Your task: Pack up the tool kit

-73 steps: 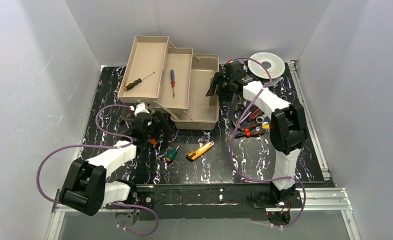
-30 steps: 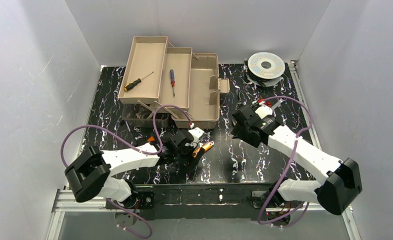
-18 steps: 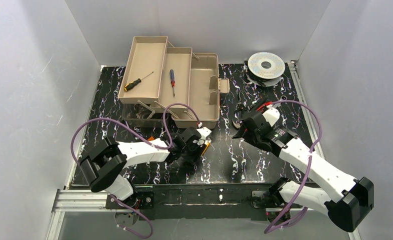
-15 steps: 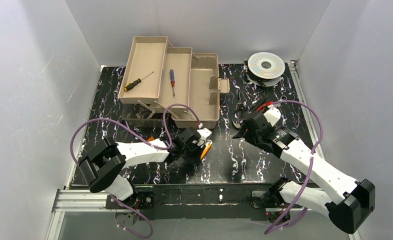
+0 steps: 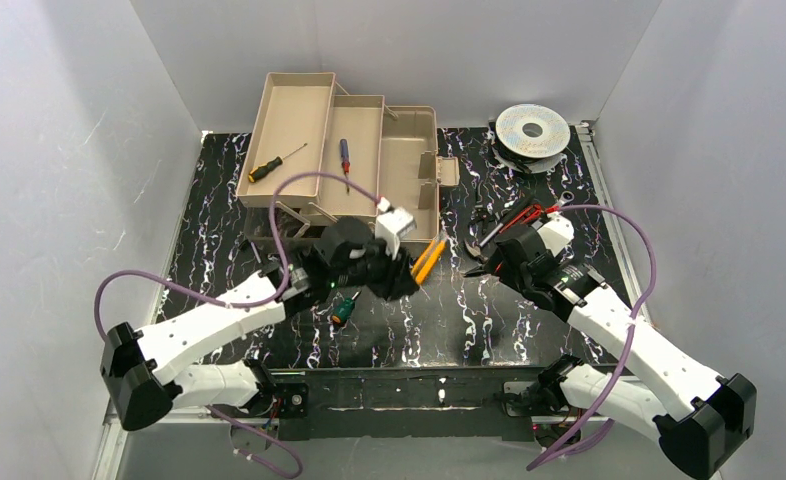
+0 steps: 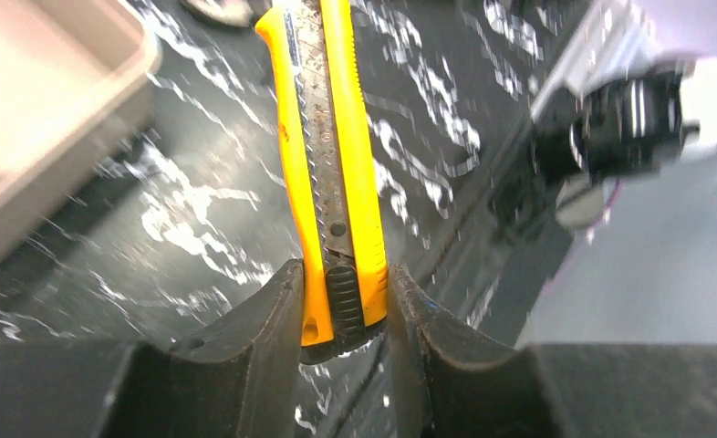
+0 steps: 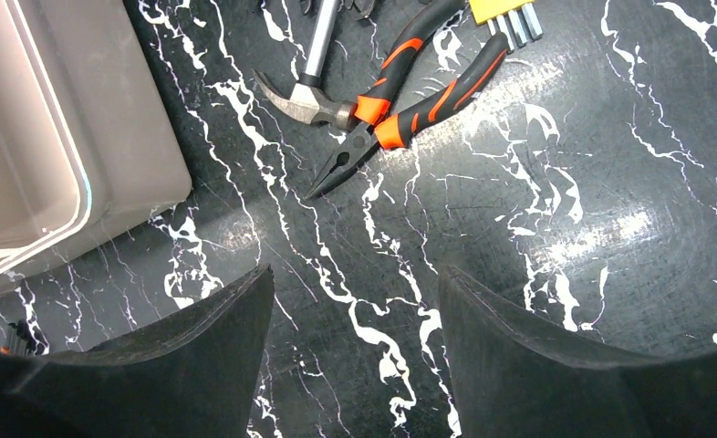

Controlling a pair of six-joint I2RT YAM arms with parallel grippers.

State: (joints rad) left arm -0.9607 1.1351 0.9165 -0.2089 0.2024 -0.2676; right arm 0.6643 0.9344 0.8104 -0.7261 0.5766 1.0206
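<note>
The beige toolbox (image 5: 406, 160) stands open at the back with its trays (image 5: 294, 110) folded out. One tray holds a yellow-handled screwdriver (image 5: 274, 163), the other a red-handled one (image 5: 346, 163). My left gripper (image 5: 406, 275) is shut on the yellow knife (image 5: 429, 260), held above the mat just in front of the toolbox. In the left wrist view the knife (image 6: 332, 155) sticks out from between my fingers (image 6: 273, 310). My right gripper (image 5: 479, 262) hangs open over bare mat, with the orange-black pliers (image 7: 410, 105) and a hammer (image 7: 305, 96) ahead of it.
A green stubby screwdriver (image 5: 343, 310) lies on the black marbled mat below the left gripper. A silver spool (image 5: 532, 130) sits at the back right. More small tools (image 5: 514, 215) lie to the right of the toolbox (image 7: 63, 137). White walls enclose the table.
My left gripper shut on the yellow knife, lifted it off the mat and carried it up toward the toolbox. The right gripper shifted only slightly and stayed open.
</note>
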